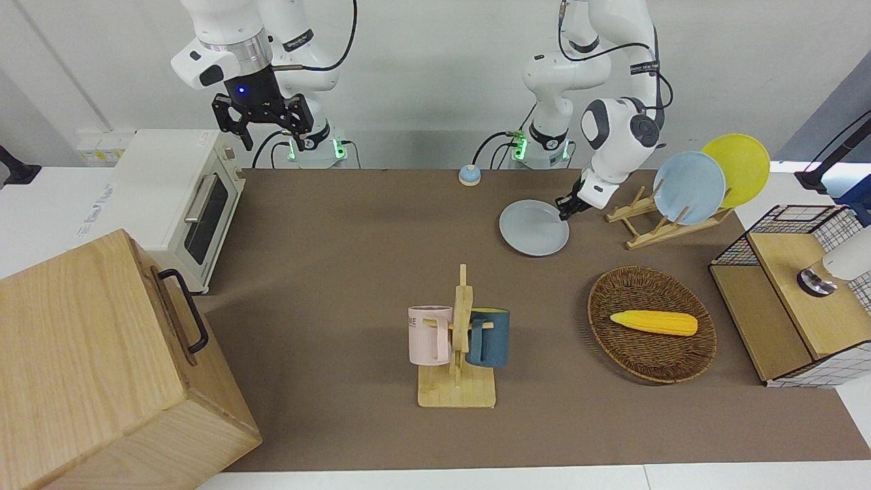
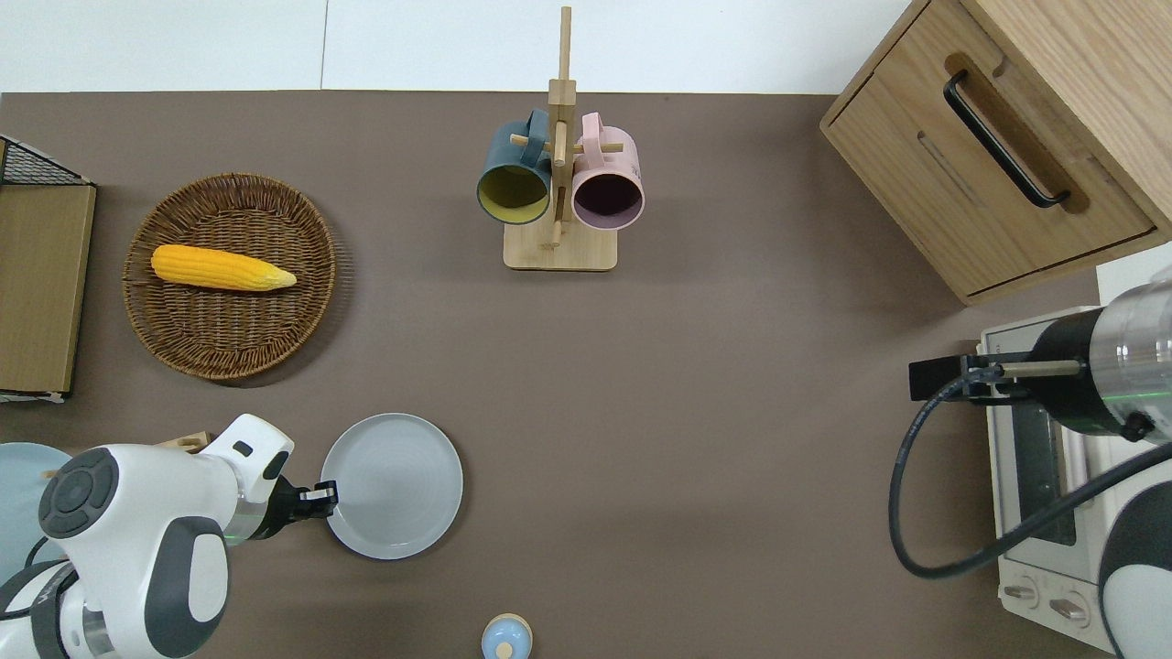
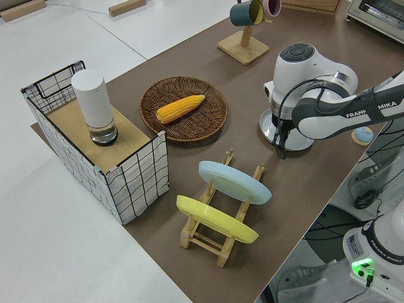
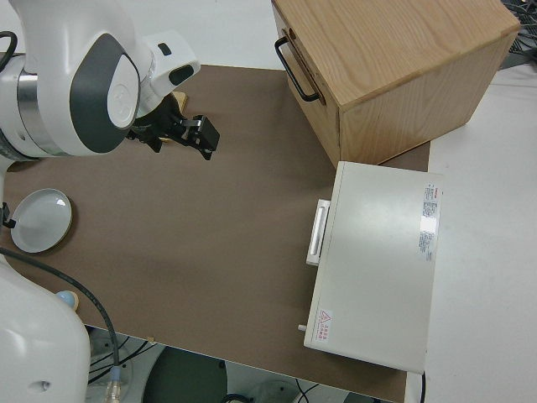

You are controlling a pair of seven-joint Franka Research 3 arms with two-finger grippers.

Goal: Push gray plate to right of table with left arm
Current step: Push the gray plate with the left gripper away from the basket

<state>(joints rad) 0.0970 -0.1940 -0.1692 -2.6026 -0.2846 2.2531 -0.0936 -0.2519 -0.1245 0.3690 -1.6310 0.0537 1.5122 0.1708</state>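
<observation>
The gray plate lies flat on the brown table, on the robots' side of it and toward the left arm's end. My left gripper is shut, low at the table, and touches the plate's rim on the side toward the left arm's end. In the left side view the arm's wrist hides most of the plate. My right gripper is parked, open and holding nothing.
A wooden rack holds a sky-blue plate and a yellow plate beside the left arm. A wicker basket holds a corn cob. A mug tree stands mid-table. A small blue knob, toaster oven and wooden box are also here.
</observation>
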